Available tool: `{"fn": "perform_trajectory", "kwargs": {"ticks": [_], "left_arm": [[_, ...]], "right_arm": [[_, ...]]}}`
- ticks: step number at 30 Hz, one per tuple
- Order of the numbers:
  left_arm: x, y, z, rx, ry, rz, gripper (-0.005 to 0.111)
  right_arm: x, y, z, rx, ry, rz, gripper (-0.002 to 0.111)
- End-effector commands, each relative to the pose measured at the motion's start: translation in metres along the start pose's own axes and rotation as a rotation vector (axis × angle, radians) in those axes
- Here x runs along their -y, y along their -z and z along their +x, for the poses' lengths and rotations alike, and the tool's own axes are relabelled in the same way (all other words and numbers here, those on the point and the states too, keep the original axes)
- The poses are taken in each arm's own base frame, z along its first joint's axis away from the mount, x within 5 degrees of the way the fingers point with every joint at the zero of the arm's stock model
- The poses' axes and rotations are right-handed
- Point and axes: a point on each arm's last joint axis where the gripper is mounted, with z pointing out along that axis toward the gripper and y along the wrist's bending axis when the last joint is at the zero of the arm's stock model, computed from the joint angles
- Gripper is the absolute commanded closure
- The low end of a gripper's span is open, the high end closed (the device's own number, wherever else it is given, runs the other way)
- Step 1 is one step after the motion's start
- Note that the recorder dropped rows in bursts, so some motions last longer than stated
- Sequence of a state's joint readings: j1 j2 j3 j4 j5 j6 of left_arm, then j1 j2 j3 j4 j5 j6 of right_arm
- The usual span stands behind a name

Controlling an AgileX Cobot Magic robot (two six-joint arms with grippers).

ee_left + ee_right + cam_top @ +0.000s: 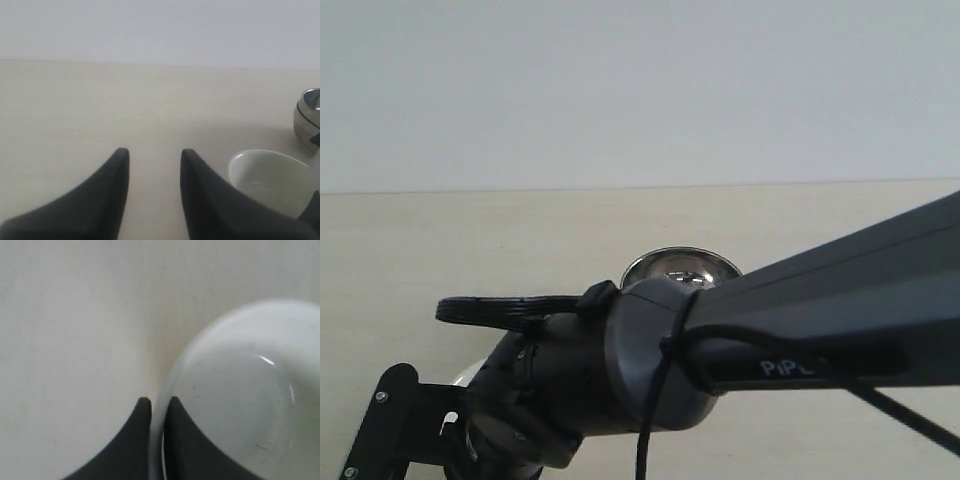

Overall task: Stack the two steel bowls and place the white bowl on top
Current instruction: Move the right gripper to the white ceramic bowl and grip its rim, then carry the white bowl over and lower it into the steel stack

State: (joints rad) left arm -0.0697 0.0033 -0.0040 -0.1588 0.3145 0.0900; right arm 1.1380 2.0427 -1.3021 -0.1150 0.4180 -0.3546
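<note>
A small glossy white bowl [240, 390] sits on a pale table [100, 100], near the two steel bowls [308, 117], which look already nested one inside the other. The right gripper [156, 407] pinches the white bowl's rim, one finger inside and one outside. The bowl looks rigid, smooth and slippery, and probably chips easily, so a firm rim pinch seems the sensible hold. The left gripper [152, 152] hovers nearby, fingers apart and empty, with the white bowl off to one side.

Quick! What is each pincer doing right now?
Left pincer: open, holding nothing.
Right pincer: shut on the rim of the white bowl.
</note>
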Motion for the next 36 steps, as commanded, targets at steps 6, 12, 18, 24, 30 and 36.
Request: {"fn": "perform_trajectory", "kwargs": {"ticks": [6,12,18,24,30,36], "left_arm": [[0.0,0.0,0.001,-0.001,-0.005,-0.002,0.074],[0.0,0.0,0.001,-0.001,-0.005,-0.002,0.074],[0.0,0.0,0.001,-0.001,-0.005,-0.002,0.074],[0.0,0.0,0.001,-0.001,-0.005,-0.002,0.074],[0.0,0.0,0.001,-0.001,-0.005,-0.002,0.074],[0.0,0.0,0.001,-0.001,-0.005,-0.002,0.074]], "right_arm": [[0.015,0.061,-0.021,0.146,0.029,0.094,0.108],[0.025,0.111,-0.027,0.219,0.023,0.18,0.108],[0.048,0.135,-0.009,0.076,-0.062,0.382,0.108],[0.099,0.138,0.037,-0.06,-0.372,0.481,0.108],[0.125,0.129,0.066,-0.098,-0.548,0.449,0.108],[0.124,0.097,0.073,-0.168,-0.533,0.403,0.108]]}}
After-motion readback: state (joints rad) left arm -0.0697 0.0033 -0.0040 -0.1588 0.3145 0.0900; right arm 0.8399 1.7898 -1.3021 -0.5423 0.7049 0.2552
